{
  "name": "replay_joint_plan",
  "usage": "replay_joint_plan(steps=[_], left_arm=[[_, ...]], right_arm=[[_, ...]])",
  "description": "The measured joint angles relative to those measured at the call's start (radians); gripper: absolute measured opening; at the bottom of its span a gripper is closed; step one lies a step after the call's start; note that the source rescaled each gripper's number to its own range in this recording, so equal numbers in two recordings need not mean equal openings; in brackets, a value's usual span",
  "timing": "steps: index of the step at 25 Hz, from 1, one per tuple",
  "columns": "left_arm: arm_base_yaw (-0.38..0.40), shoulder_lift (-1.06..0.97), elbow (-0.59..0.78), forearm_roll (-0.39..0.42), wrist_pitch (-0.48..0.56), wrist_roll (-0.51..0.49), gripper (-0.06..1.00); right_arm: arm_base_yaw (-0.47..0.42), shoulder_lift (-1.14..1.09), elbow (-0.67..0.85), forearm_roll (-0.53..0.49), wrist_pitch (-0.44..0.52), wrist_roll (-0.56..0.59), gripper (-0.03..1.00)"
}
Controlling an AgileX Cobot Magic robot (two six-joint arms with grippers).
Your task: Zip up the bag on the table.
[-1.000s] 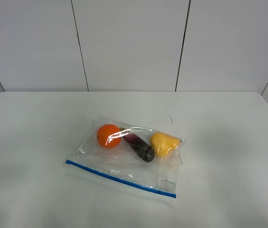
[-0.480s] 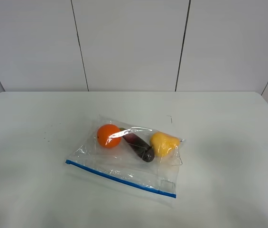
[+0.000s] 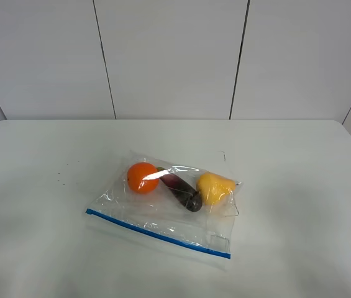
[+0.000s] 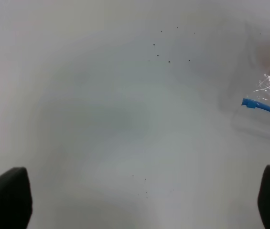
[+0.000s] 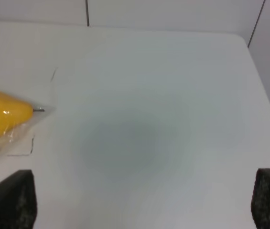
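Observation:
The clear crinkly bag [image 3: 156,214] lies flat in the middle of the white table [image 3: 299,180]. Its blue zip strip [image 3: 156,234] runs along the near edge. Inside are an orange fruit [image 3: 142,177], a purple fruit [image 3: 183,192] and a yellow fruit [image 3: 215,187]. Neither gripper shows in the exterior high view. The left gripper [image 4: 139,198] is open above bare table, with the bag's zip corner [image 4: 264,107] off to one side. The right gripper [image 5: 139,200] is open above bare table, with the yellow fruit [image 5: 3,113] at the frame's edge.
A grey panelled wall [image 3: 169,56] stands behind the table's far edge. Small dark specks [image 4: 168,61] mark the tabletop near the bag's left end. A thin pen-like mark [image 3: 223,155] lies behind the bag.

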Motion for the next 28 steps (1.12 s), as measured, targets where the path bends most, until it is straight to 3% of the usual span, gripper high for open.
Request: replay_joint_plan(steps=[28], left_arm=[[0.0, 0.0, 0.0, 0.0, 0.0, 0.0, 0.98]], right_arm=[[0.0, 0.0, 0.02, 0.009, 0.029, 0.0, 1.0]])
